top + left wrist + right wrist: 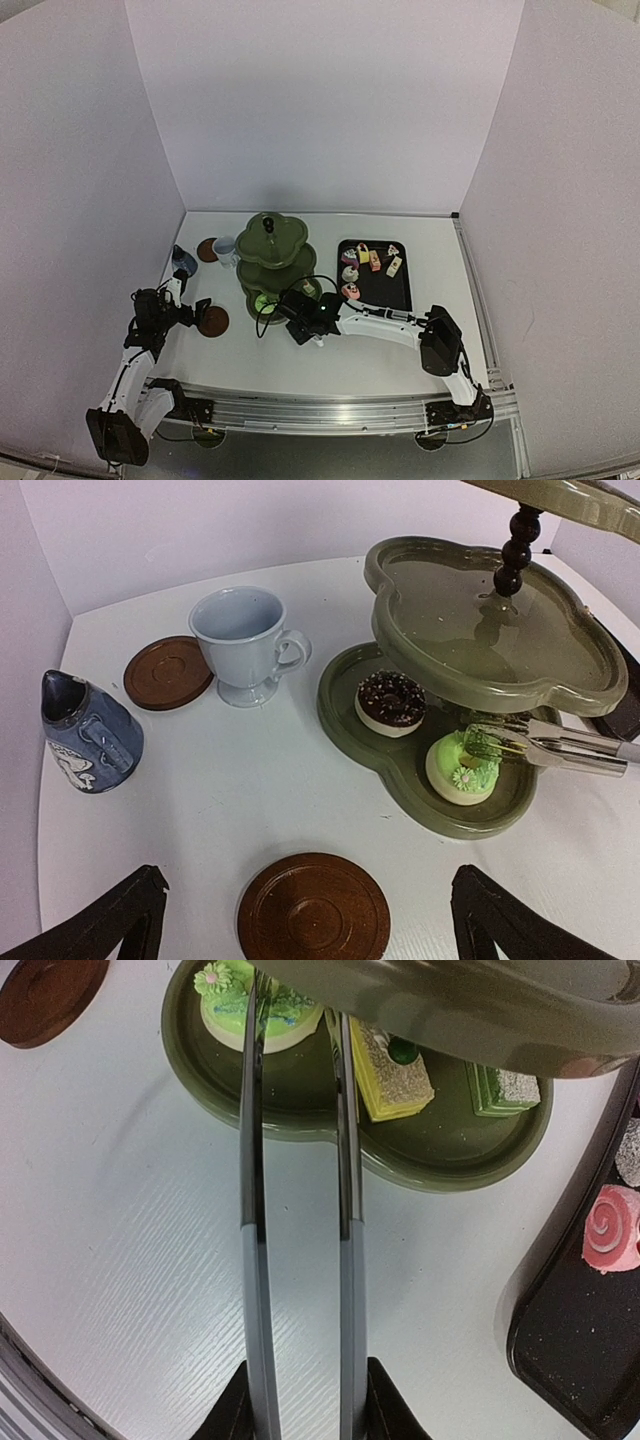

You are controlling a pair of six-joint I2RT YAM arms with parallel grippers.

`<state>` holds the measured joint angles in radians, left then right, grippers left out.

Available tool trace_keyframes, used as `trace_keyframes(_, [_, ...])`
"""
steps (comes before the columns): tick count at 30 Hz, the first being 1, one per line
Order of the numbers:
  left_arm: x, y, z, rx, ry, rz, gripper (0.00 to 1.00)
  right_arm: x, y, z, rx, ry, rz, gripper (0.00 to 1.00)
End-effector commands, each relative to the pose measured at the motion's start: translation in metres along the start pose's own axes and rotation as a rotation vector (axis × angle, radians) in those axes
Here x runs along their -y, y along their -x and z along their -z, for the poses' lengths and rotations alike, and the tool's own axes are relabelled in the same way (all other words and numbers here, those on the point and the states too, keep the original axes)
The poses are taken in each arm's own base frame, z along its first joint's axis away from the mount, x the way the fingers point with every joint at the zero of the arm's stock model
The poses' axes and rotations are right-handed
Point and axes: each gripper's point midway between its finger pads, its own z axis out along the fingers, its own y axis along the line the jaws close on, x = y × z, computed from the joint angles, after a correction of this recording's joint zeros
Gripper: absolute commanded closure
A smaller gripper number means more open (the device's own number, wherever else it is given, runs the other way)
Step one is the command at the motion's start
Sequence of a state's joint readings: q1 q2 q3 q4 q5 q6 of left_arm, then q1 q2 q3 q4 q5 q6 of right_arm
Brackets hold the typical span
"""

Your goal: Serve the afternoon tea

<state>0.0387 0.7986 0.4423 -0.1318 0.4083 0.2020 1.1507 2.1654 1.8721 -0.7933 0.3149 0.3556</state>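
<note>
Our right gripper point(305, 1405) clamps the tongs point(250, 1220), whose tips flank the green cake point(225, 1005) on the bottom tier of the stand point(450, 1165), by its near rim, seemingly slack enough to leave it there. Our left gripper point(310, 920) gapes, ready above the near coaster point(313, 880).

The metal tongs point(253, 1260) reach into the bottom tier of the green stand.

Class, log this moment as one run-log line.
left gripper: open by near coaster | right gripper: gripping tongs, tips at green cake, bottom tier of stand
</note>
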Motion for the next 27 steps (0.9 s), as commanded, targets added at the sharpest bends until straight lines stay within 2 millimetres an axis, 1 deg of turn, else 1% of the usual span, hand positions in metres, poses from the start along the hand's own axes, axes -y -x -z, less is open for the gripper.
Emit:
trace_keyframes(1, [0.001,0.009,0.003,0.026,-0.01,-0.014,0.0,0.003,0.033,0.041,0.12,0.03,-0.073,0.72])
trace_keyframes(4, [0.002,0.008,0.002,0.024,-0.013,-0.011,0.0,-0.004,0.033,0.048,0.116,0.076,-0.064,0.72])
trace_keyframes(7, [0.002,0.008,0.003,0.023,-0.013,-0.015,0.0,-0.01,0.026,0.053,0.093,0.129,-0.048,0.72])
trace_keyframes(10, [0.002,0.008,0.003,0.024,-0.012,-0.017,0.0,-0.008,0.02,0.059,0.088,0.134,-0.055,0.72])
trace_keyframes(17, [0.002,0.008,0.003,0.022,-0.014,-0.016,0.0,-0.003,0.013,0.071,0.088,0.146,-0.072,0.72])
trace_keyframes(19, [0.002,0.008,0.003,0.021,-0.014,-0.016,0.0,-0.004,0.007,0.075,0.075,0.165,-0.068,0.73])
trace_keyframes(24, [0.002,0.007,0.002,0.018,-0.015,-0.015,0.0,-0.001,-0.023,0.088,0.019,0.214,-0.051,0.73])
trace_keyframes(27, [0.002,0.006,0.002,0.017,-0.016,-0.015,0.0,0.007,-0.038,0.098,-0.006,0.209,-0.05,0.73])
